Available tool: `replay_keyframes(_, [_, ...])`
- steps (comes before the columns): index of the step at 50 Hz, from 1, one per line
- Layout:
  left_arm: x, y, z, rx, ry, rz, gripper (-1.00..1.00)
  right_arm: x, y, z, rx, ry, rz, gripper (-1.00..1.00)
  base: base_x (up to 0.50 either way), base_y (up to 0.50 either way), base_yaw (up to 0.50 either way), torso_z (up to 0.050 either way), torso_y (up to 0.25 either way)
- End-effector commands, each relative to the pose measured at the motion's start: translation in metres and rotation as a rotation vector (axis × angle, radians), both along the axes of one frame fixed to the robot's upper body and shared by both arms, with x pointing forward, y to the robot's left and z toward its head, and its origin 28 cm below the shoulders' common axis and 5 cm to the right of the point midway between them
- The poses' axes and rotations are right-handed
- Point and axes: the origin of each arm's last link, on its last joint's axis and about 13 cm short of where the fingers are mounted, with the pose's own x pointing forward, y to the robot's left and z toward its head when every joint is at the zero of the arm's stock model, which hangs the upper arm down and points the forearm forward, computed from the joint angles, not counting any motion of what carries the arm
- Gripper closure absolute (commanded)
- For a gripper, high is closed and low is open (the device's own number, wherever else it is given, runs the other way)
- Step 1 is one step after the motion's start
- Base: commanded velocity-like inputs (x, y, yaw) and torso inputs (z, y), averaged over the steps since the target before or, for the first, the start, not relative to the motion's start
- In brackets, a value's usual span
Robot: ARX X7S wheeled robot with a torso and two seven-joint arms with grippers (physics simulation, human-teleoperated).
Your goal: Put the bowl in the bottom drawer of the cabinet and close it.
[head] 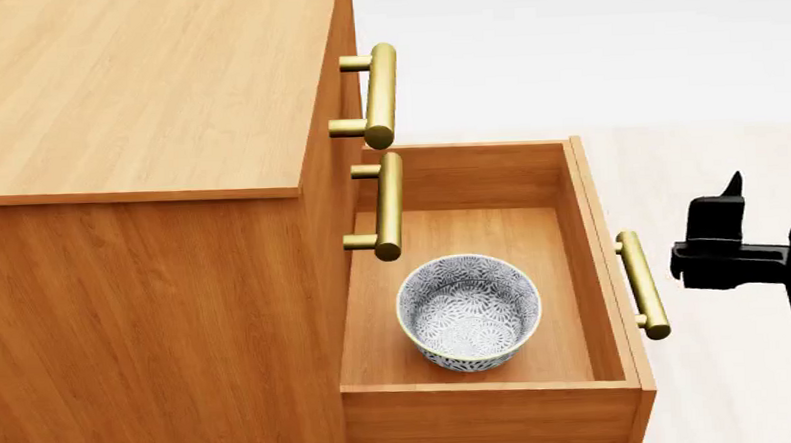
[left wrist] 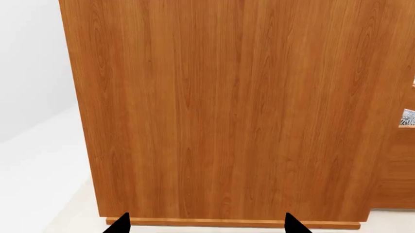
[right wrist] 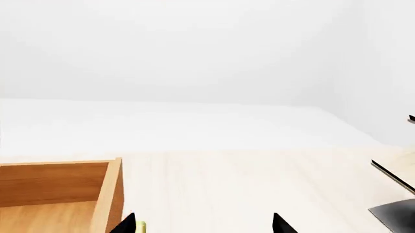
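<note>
The speckled white bowl [head: 469, 310] sits upright inside the bottom drawer [head: 491, 417], which is pulled out of the orange-brown cabinet [head: 137, 93]. The drawer's brass handle [head: 642, 284] faces my right gripper [head: 731, 207], which hovers just beyond it without touching. In the right wrist view that gripper [right wrist: 204, 225] is open and empty, with the drawer corner [right wrist: 107, 194] beside one fingertip. My left gripper [left wrist: 207, 225] is open and faces the cabinet's flat side panel [left wrist: 227, 111]. A sliver of the bowl [left wrist: 407, 117] shows past the panel's edge.
Two upper drawers are shut, and their brass handles [head: 381, 94] [head: 390, 204] overhang the open drawer's back. Pale floor [right wrist: 246, 184] spreads beyond the drawer. A dark flat part [right wrist: 395, 213] shows at the edge of the right wrist view.
</note>
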Motion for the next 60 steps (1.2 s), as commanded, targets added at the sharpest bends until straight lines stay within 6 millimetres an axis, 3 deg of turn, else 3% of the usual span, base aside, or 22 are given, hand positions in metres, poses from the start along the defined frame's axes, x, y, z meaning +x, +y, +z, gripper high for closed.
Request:
replay_keyframes(1, [0.000, 0.000, 0.000, 0.002, 0.000, 0.002, -1.00, -0.017, -0.013, -0.019, -0.005, 0.022, -0.066, -1.00, 0.00, 0.00, 0.00, 0.000, 0.000])
replay_keyframes(32, [0.000, 0.000, 0.001, -0.007, -0.004, 0.004, -1.00, -0.033, -0.018, -0.063, -0.062, 0.099, -0.109, -1.00, 0.00, 0.00, 0.00, 0.000, 0.000])
replay_keyframes(60, [-0.001, 0.000, 0.001, -0.011, -0.003, 0.001, -1.00, -0.022, -0.013, -0.095, -0.054, 0.180, -0.112, -1.00, 0.00, 0.00, 0.00, 0.000, 0.000])
